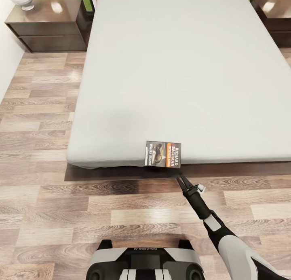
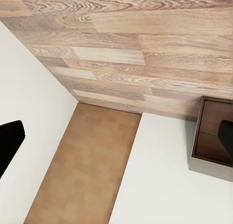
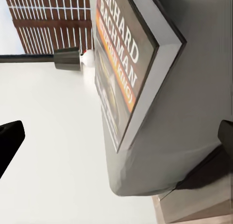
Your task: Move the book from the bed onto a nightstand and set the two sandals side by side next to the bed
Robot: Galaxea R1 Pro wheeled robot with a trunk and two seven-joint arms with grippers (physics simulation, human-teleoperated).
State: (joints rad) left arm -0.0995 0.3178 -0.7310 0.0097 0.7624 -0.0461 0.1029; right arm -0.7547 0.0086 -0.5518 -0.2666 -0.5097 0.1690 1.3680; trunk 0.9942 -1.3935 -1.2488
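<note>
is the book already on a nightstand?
No, the book lies on the bed at its foot edge, far from the nightstand.

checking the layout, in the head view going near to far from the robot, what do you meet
robot base → right gripper → book at the bed's near edge → nightstands at the far end
</note>
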